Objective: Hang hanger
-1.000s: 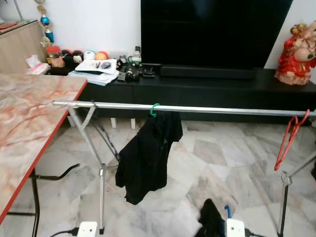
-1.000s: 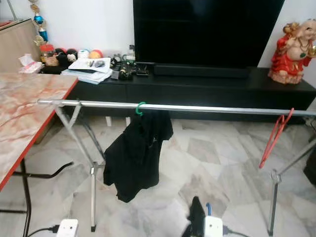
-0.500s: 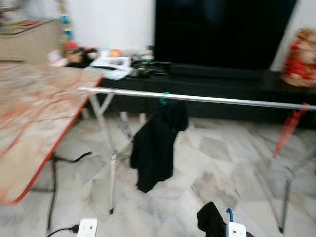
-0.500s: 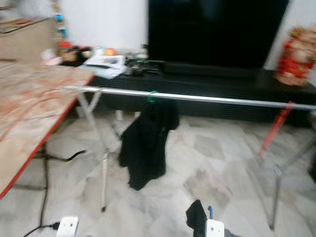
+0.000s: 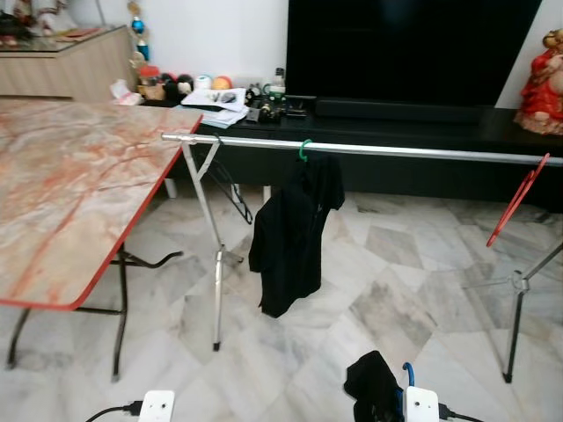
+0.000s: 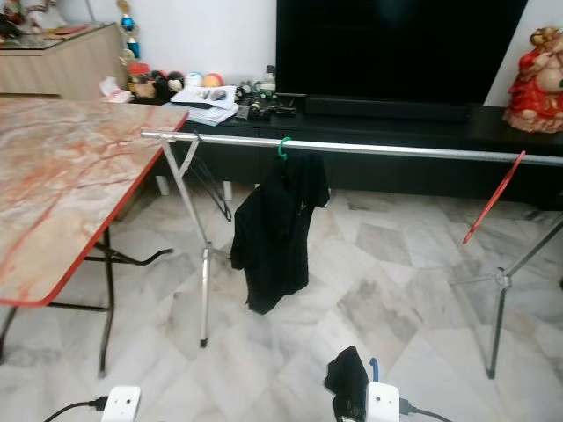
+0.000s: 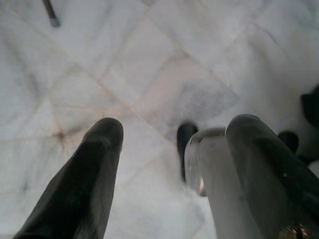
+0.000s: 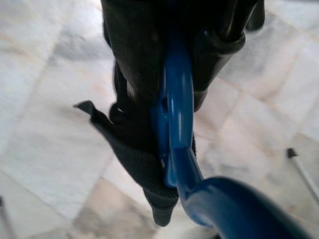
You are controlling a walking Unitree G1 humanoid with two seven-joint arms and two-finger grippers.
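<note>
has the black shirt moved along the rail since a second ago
No. The black shirt hangs by its green hook at the same spot on the rail; the camera shifted.

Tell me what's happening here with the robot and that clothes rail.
The robot stands facing a metal drying rail. Its right gripper is shut on a blue hanger with a black garment on it, held low and not yet hung. A black shirt on a green hanger and an empty red hanger already hang there. The left gripper is open, over the floor.
</note>
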